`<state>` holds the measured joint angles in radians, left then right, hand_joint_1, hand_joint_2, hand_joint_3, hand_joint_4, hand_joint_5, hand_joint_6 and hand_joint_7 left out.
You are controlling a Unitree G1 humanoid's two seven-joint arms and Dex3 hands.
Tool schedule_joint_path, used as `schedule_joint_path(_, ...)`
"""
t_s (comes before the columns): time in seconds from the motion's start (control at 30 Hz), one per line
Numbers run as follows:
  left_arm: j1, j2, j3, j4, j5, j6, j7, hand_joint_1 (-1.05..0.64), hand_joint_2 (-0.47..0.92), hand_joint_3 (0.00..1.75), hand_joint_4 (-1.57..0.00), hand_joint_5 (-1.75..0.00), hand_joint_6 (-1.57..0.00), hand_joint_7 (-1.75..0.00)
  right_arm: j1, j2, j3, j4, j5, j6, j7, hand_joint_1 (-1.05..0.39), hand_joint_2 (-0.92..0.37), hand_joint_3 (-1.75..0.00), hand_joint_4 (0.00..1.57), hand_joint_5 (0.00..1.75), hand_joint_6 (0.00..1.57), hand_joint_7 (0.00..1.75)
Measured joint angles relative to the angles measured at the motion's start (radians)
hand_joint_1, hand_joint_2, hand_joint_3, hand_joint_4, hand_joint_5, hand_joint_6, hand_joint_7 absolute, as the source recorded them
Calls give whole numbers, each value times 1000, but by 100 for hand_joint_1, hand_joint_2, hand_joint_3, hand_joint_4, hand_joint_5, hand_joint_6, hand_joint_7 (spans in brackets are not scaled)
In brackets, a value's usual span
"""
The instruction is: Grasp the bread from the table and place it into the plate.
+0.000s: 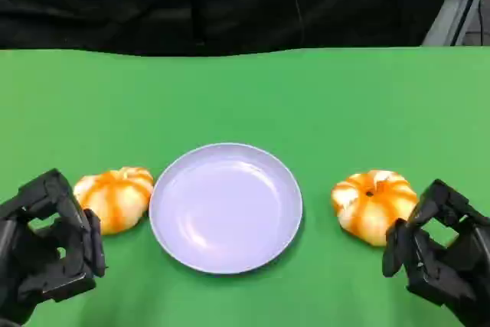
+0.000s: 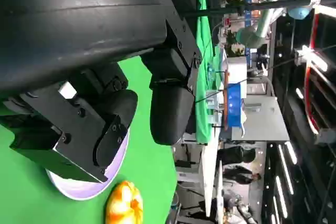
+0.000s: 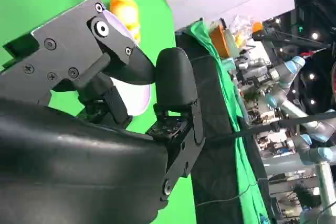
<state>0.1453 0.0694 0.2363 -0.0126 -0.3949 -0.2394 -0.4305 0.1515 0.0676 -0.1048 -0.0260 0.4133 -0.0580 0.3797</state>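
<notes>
Bread (image 1: 115,197) flanks the plate (image 1: 226,254); both robot hands, left (image 1: 50,246) and right (image 1: 440,254), partly cropped, grasp nothing.

Matte black left hand (image 1: 50,239), blocky screwed finger housings, rounded glossy shell, matching black right hand (image 1: 440,254)

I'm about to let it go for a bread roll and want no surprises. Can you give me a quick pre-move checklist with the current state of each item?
1. Plate empty, ready to receive: ok.
2. Left bread on the table, unobstructed, just beside the plate: ok.
3. Right bread on the table, apart from the plate: ok.
4. Left robot hand holds nothing, fingers apart, near the left bread: ok.
5. Right robot hand holds nothing, close to the right bread: ok.
6. Right robot hand touching the right bread: cannot tell.
</notes>
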Motion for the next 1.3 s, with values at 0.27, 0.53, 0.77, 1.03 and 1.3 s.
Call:
schedule_joint_path(0.27,4,-2,-2,-11,0,0,7,5,44,157,-107,-175,-79,-175,0,0,0,-1,0,0,-3,-15,-46,-128,89,175,67,170)
schedule_joint_path(0.53,7,-2,-8,-15,1,2,17,8,46,157,-108,-175,-79,-175,0,0,-1,1,0,-7,6,-15,-46,-128,89,175,67,170)
schedule_joint_path(0.77,7,-3,-8,-15,17,-1,34,7,46,141,-93,-175,-72,-166,0,0,-1,1,-3,-15,7,-15,-46,-128,88,175,66,170)
schedule_joint_path(1.03,8,60,-7,-1,581,-317,264,-63,91,5,-25,-64,-61,-8,5,0,4,-5,-11,-15,-4,-15,-45,-128,88,175,67,170)
schedule_joint_path(1.3,-6,210,-23,-138,1167,-198,473,-91,87,0,-15,-30,-41,0,11,0,2,-8,-9,-15,-10,-16,-45,-127,89,175,66,171)
